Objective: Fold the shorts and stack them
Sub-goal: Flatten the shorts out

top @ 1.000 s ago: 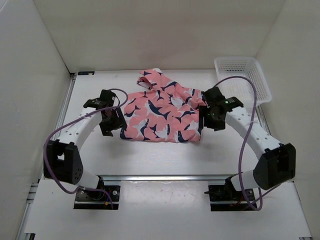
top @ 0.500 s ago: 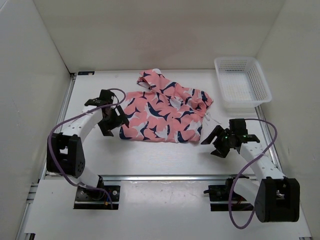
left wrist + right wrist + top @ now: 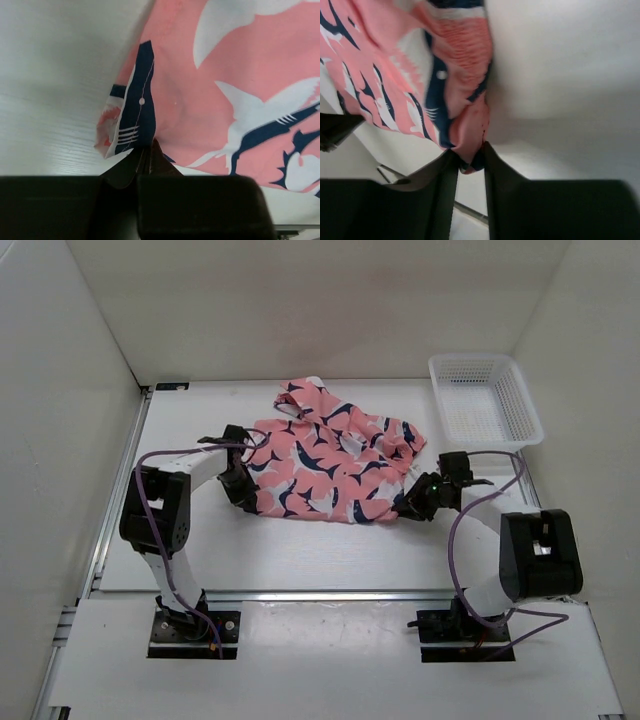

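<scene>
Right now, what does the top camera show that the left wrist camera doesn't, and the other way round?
Only the top view shows the whole shorts lying on the table, the basket at the far right, and the right end effector at the shorts' near right corner. Only the left wrist view shows the left end effector pinched shut on the hem. Both show the shark print and the table beside the shorts' left edge.

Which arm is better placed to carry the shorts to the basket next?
Right, probably: the right gripper pinches the shorts corner on the basket side; the left gripper holds the opposite corner.
</scene>
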Robot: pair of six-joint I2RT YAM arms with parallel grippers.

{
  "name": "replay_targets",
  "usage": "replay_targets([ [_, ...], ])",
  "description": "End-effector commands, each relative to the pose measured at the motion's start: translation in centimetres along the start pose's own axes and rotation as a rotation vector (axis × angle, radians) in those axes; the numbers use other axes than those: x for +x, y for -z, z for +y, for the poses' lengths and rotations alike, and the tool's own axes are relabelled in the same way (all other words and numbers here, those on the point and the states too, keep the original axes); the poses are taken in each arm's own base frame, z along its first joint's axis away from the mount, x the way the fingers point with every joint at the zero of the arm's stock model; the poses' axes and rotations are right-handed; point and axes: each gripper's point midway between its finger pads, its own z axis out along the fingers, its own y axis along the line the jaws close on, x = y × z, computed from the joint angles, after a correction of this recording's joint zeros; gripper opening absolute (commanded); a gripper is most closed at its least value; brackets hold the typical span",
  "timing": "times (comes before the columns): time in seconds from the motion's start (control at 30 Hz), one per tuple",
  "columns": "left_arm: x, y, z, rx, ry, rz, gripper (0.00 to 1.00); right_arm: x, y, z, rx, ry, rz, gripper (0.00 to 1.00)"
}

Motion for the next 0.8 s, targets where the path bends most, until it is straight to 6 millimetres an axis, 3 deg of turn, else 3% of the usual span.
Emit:
replay_targets([
  [0.0, -3.9, 2.4, -1.8, 0.061, -0.018, -0.131, 0.10, -3.2, -0.3, 2.2, 0.030, 0.098, -0.074, 0.28],
  [0.03, -5.3, 3.4, -2.1, 0.077, -0.003, -0.157, 0.10, -5.6, 0.3, 4.1, 0.040, 0.132, -0.124, 0.09],
  [0.07, -5.7, 4.5, -2.4, 0.092, 0.004, -0.163, 0.10, -7.3, 1.0, 4.5, 0.070, 0.147, -0.161, 0.03],
  [0.1, -6.4, 5.3, -2.9, 0.104, -0.008, -0.180, 0.10, -8.4, 1.5, 3.6, 0.165, 0.178, -0.180, 0.00],
  [0.13, -8.6, 8.0, -4.2, 0.150, 0.001, -0.246, 0.10, -10.2, 2.6, 4.4, 0.193, 0.200, -0.222, 0.00],
  [0.17, -9.1, 9.4, -4.2, 0.151, 0.000, -0.254, 0.10, -13.7, 5.2, 8.6, 0.155, 0.268, -0.324, 0.00],
  [0.23, -10.6, 12.5, -5.2, 0.174, -0.012, -0.307, 0.10, -15.6, 7.5, 9.9, 0.241, 0.344, -0.331, 0.00],
  [0.27, -12.2, 15.6, -6.4, 0.212, -0.013, -0.378, 0.10, -16.8, 9.0, 11.3, 0.262, 0.389, -0.372, 0.00],
  [0.3, -12.7, 16.8, -6.5, 0.210, -0.020, -0.404, 0.10, -18.6, 11.6, 14.8, 0.219, 0.451, -0.441, 0.00],
  [0.4, -12.9, 19.7, -6.4, 0.215, -0.024, -0.456, 0.10, -17.0, 13.1, 16.5, 0.292, 0.639, -0.389, 0.00],
  [0.43, -12.5, 19.7, -6.0, 0.211, -0.024, -0.451, 0.10, -15.8, 13.6, 16.1, 0.373, 0.705, -0.353, 0.00],
  [0.53, -10.1, 17.7, -3.9, 0.173, -0.021, -0.414, 0.10, -12.8, 12.0, 13.0, 0.530, 0.772, -0.242, 0.08],
  [0.57, -9.3, 17.6, -3.9, 0.188, -0.031, -0.427, 0.10, -11.4, 10.6, 9.4, 0.637, 0.742, -0.180, 0.33],
  [0.6, -7.8, 14.7, -2.2, 0.131, -0.015, -0.372, 0.10, -11.8, 11.2, 7.3, 0.744, 0.709, -0.215, 0.43],
  [0.63, -6.8, 13.6, -2.0, 0.120, -0.026, -0.351, 0.10, -11.4, 10.7, 6.2, 0.761, 0.677, -0.215, 0.53],
  [0.67, -5.7, 11.7, -1.0, 0.091, -0.015, -0.309, 0.10, -10.8, 10.0, 4.9, 0.750, 0.619, -0.230, 0.73],
  [0.73, -5.2, 10.4, -0.3, 0.057, -0.013, -0.280, 0.10, -10.3, 9.6, 4.1, 0.652, 0.520, -0.232, 0.73],
  [0.77, -5.1, 9.8, -0.2, 0.049, -0.013, -0.269, 0.10, -10.8, 10.0, 5.4, 0.539, 0.465, -0.306, 0.76],
])
